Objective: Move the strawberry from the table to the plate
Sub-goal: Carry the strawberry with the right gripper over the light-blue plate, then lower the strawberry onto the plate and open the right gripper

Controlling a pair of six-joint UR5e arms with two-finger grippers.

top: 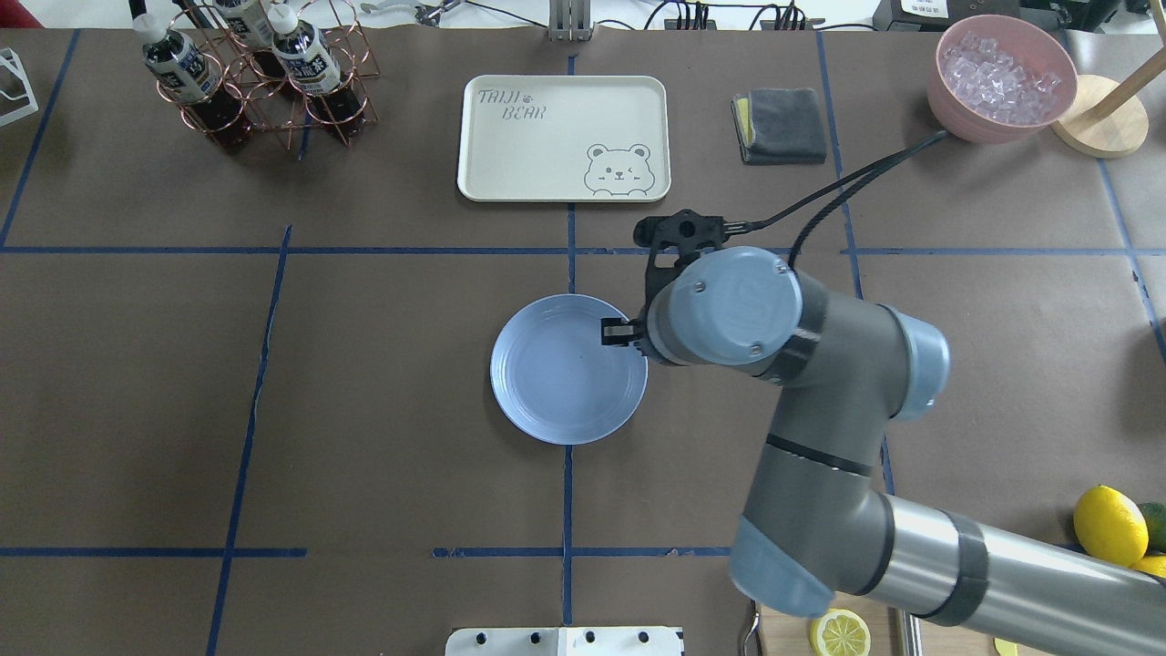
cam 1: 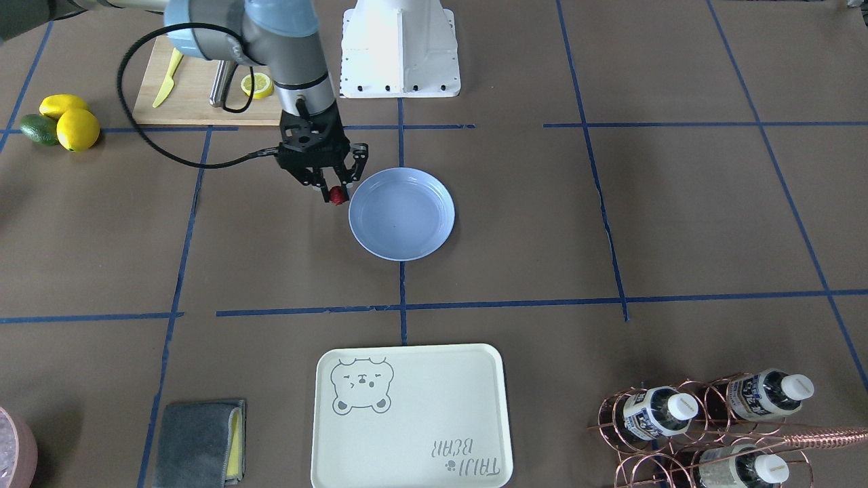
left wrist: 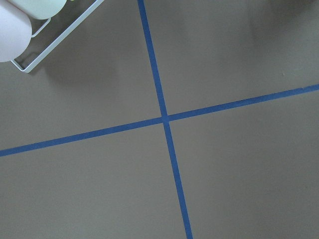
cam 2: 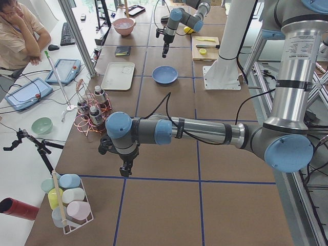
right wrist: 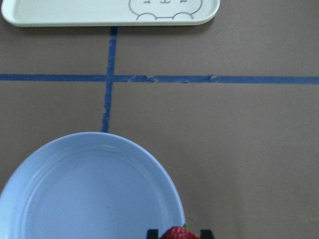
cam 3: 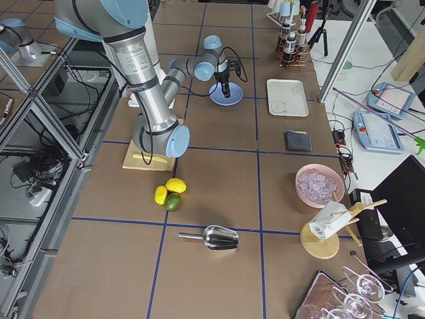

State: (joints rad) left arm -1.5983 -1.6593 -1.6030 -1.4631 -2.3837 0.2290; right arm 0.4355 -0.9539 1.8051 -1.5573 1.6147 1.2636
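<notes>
At the centre of the counter (cam 1: 678, 224), a brown sheet crossed by blue tape lines, lies the round light-blue plate (cam 1: 407, 227), with nothing on it. The right arm (top: 820, 383) reaches toward it from the robot's right. Its jaws point straight down and are closed on the strawberry (cam 1: 337, 196), a small dark-red berry pinched between 2 dark fingertips. The berry appears lifted off the counter and sits at the plate's rim on the right arm's side; whether it hangs over the rim or just outside it cannot be told. Beyond the plate, on the operators' side, is a cream tray (cam 1: 413, 434) printed with a bear, with a folded grey cloth (cam 1: 196, 440) beside it and a copper rack of bottles (cam 1: 678, 420) at the other end. Near the robot's base are a wooden board (cam 1: 190, 102) carrying a lemon half (cam 1: 258, 85), and 2 whole lemons (cam 1: 76, 127). The left arm (cam 2: 195, 130) extends well apart from the plate, its jaws pointing down above a tape crossing near a wire rack of pastel cups (cam 2: 69, 197). Whether the left jaws are open or closed cannot be told.
</notes>
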